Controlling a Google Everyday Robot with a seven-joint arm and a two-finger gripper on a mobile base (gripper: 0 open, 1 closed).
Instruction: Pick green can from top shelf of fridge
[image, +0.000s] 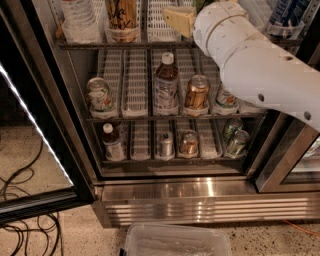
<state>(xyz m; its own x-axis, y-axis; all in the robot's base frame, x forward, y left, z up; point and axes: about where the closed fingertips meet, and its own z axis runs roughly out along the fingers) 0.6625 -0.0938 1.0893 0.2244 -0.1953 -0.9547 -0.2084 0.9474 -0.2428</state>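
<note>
While the end effector (179, 21) hangs at the top shelf (90, 45) of the fridge (175, 200), just right of the tan-gold can (122, 17), my big worry is that I'm working half blind. I can see its tan pad over the empty white lane tray (157, 22) right of the tan-gold can, but I cannot tell whether it is spread or pressed together, and I see nothing held in it.

The green can (200, 4) is barely showing. I take it to be the dark green sliver at the top edge, further right of the tan-gold can, tucked behind the pad and the white arm (260, 65). So the arm covers the very thing I'm after.

Here's what could go wrong. If I drive in off-line, the pad could nudge the green can deeper along its lane or tip it, and a tall slim can looks quick to topple. If I drift left, I risk clipping the tan-gold can or closing on it, the wrong drink entirely. And that thick arm, sweeping right of the tan-gold can, could bump the rack or whatever stands there.
</note>
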